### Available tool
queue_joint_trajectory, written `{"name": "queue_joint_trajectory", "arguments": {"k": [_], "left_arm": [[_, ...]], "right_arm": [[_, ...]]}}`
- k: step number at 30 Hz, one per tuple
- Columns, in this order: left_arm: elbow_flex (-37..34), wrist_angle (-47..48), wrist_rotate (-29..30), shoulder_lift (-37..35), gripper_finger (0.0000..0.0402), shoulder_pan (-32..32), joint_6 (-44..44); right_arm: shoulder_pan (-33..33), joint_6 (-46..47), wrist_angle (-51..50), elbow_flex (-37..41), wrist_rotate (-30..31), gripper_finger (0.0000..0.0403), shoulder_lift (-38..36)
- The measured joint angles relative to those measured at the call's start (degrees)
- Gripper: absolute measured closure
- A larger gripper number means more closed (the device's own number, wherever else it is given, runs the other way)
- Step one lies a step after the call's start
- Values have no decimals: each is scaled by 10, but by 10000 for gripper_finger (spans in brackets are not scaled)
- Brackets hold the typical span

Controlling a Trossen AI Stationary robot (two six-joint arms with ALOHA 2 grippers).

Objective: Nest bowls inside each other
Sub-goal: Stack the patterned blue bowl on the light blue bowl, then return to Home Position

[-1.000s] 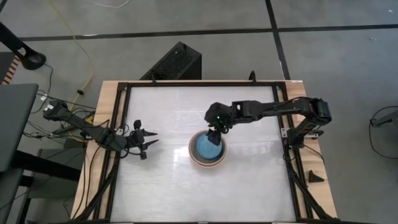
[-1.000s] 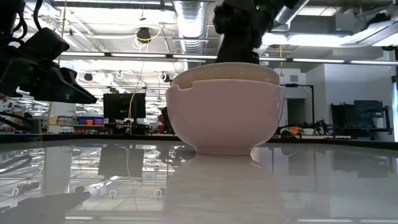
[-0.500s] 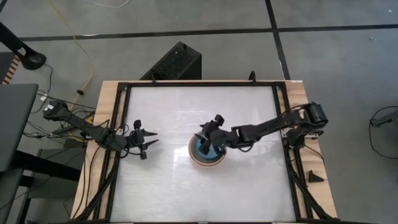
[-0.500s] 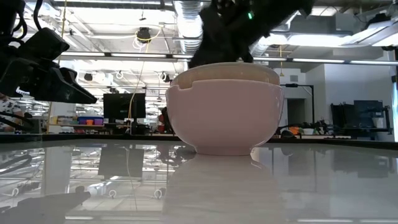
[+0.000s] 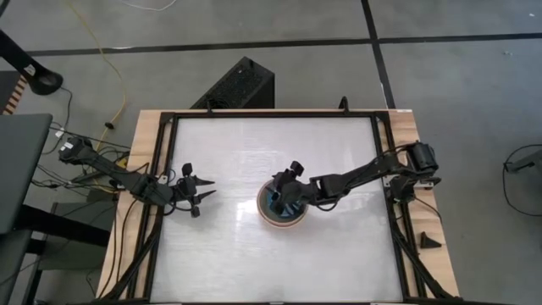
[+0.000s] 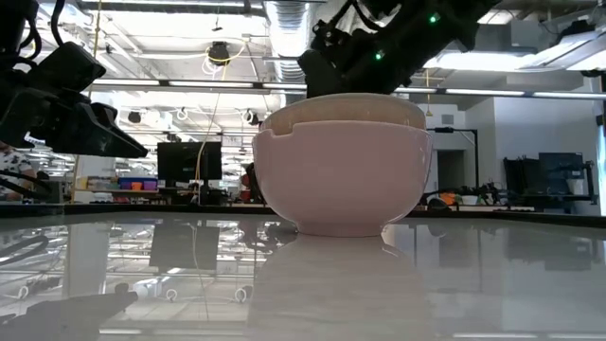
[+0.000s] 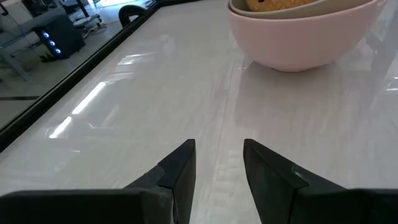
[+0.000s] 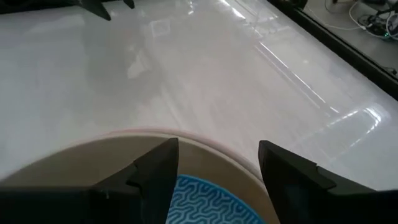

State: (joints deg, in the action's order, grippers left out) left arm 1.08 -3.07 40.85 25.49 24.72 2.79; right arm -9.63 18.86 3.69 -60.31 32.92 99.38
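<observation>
One stack of nested bowls (image 5: 282,207) stands mid-table on the outer bowl's base. That outer bowl (image 6: 341,180) is salmon-pink, and a grey-beige bowl's rim (image 6: 346,109) rises above it. Inside lies a blue, wavy-patterned bowl surface (image 8: 208,202). My right gripper (image 8: 217,165) hovers open just over the stack, slanting down toward the table's left, with one finger on each side of the beige rim's far part (image 8: 205,146) and nothing between them. It also shows above the stack (image 6: 331,57) in the low view. My left gripper (image 7: 217,162) waits open near the table's left edge (image 5: 196,195).
A black frame (image 5: 165,169) runs around the white tabletop. Bare tabletop (image 5: 254,144) lies on all sides of the stack, and a wide stretch (image 7: 155,81) separates it from my left gripper. A black box (image 5: 237,85) sits beyond the far edge.
My right gripper has come down over the stack from the far side and tipped from pointing steeply down to a shallow slant toward the table's left. Its arm has stretched out lower. The bowls have stayed where they were.
</observation>
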Motion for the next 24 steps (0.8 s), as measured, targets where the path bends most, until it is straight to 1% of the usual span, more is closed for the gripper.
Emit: {"name": "queue_joint_trajectory", "arguments": {"k": [2,5,8,11,12,14,16,18,21,24], "left_arm": [[0,0,0,0,276,0,0],[0,0,0,0,276,0,0],[0,0,0,0,276,0,0],[0,0,0,0,276,0,0],[0,0,0,0,276,0,0],[0,0,0,0,276,0,0],[0,0,0,0,276,0,0],[0,0,0,0,276,0,0],[0,0,0,0,276,0,0],[0,0,0,0,276,0,0]], "right_arm": [[0,-11,-3,0,-1,150,-11],[-5,-28,-4,-6,-6,150,-47],[-20,-59,-2,-10,-43,150,-94],[-47,-83,-36,-10,-97,150,-152],[-58,-90,-52,-9,-107,150,-173],[-86,-110,-75,7,-105,150,-220],[-110,-117,-74,45,-90,150,-271],[-128,-118,-60,103,-89,150,-325],[-145,-123,32,220,-95,150,-405],[-146,-133,151,333,-148,150,-466]]}}
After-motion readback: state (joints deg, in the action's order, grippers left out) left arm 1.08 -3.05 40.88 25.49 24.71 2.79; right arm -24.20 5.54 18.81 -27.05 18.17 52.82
